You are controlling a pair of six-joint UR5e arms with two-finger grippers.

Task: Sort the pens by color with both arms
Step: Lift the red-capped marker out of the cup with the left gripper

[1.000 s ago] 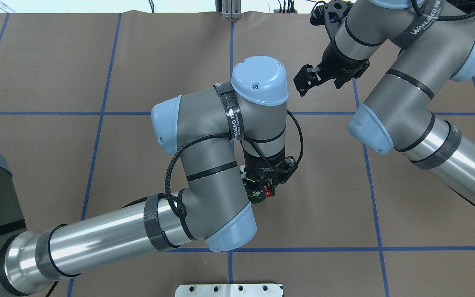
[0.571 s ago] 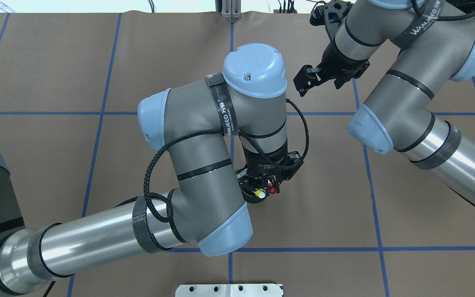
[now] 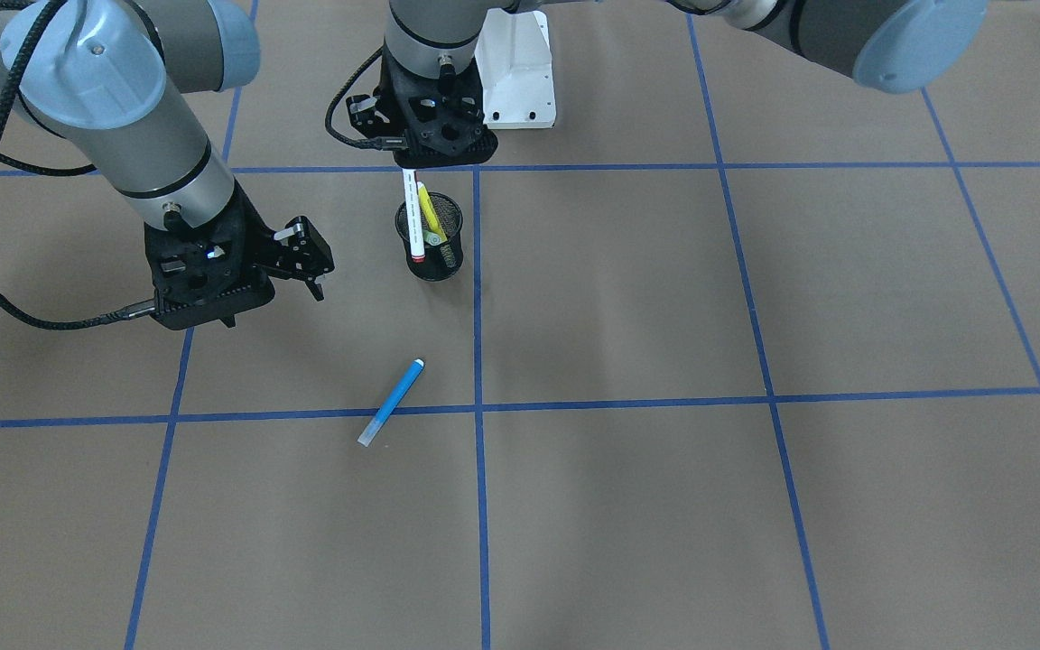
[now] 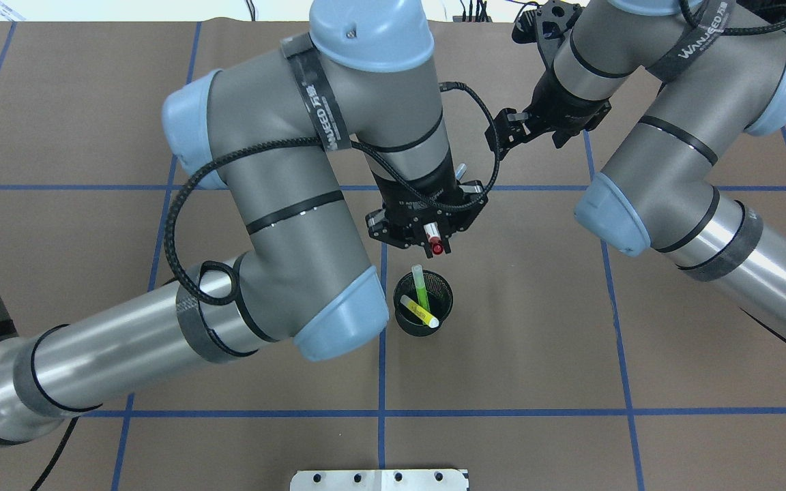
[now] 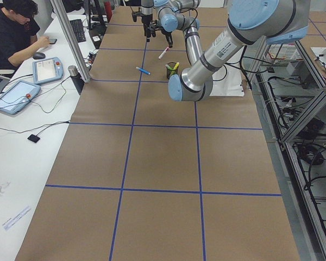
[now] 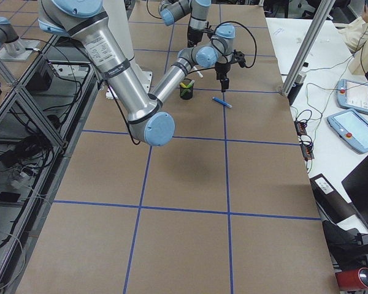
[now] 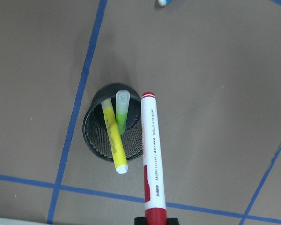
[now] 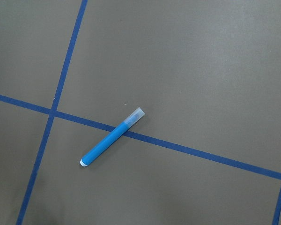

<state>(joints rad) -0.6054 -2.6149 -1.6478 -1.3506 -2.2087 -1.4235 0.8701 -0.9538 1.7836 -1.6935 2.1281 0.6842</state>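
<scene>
- Standing nearest the robot, the cup (image 4: 406, 326) is black mesh and holds two pens that lean on its rim: the yellow pen (image 4: 419, 311), with a white end, and the green pen (image 4: 420, 285), with a clear cap.
- Just beyond the cup, the left claw (image 4: 434, 237) is clenched on the red pen (image 3: 411, 212), gripping one red end.
- The red pen hangs nearly upright in the air, above the table and apart from the cup. Its barrel is white with red at both ends. The dark print along the barrel is too small to read.
- Farther out, the right claw (image 4: 502, 140) is released, its fingers parted, and it holds and touches nothing.
- A black strap on the right arm reads "WANJEED" (image 4: 696, 42).
- Farthest out, the blue pen (image 3: 391, 402) lies flat on the table (image 3: 755, 506), well apart from the cup. It sits aslant with its blue barrel across a blue tape line.
</scene>
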